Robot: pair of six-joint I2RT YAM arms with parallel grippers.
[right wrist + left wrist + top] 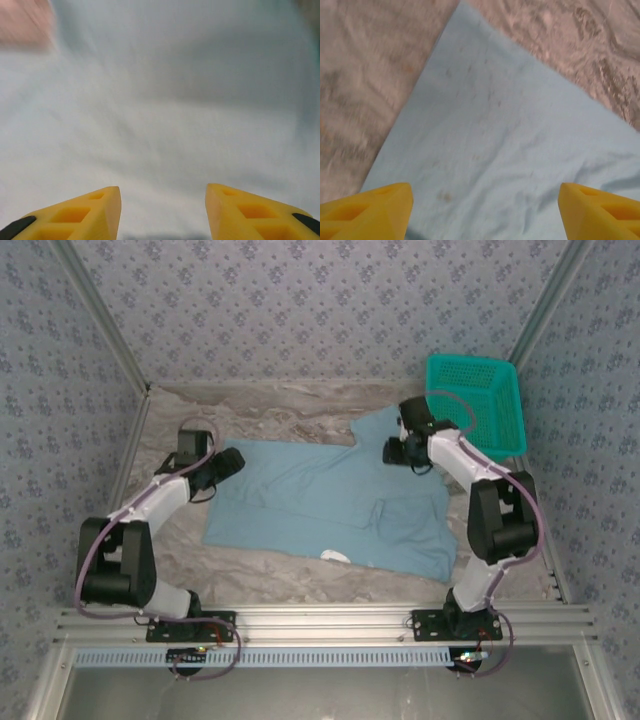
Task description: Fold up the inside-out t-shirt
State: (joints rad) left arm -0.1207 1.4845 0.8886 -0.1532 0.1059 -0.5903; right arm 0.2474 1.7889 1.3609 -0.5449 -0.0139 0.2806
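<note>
nearest of all, a metal rail (320, 622) is seen across the front, with both arm bases bolted onto it. just past that, the counter (300, 580) is covered by a crinkly grey-brown sheet.

the t-shirt (320, 502) is laid out flat on the middle of the counter. it's light blue, the long side is run left to right, and a few soft creases are seen in it. a small whitish patch (335, 556) is spotted at its near edge, a bit right of centre. a sleeve-like flap is stuck out at the far right corner.

the left arm (150, 502) is reached in from the left, its tip parked at the shirt's far left corner. in the left wrist view the left fingers (370, 210) are spread wide and nothing is pinched between them. that corner of blue cloth is seen flat beyond them, with bare counter on both sides. whether the cloth is touched can't be told.

the right arm (465, 465) is bent over the right side, its tip by the flap. in the right wrist view the right fingers (85, 212) are held apart with a clear gap and nothing is caught between them. blurry pale blue cloth is seen past them.

further back on the right, a teal mesh basket (468, 359) is sat near the shirt's far right corner. patterned blue-grey walls (330, 300) are seen behind everything.
</note>
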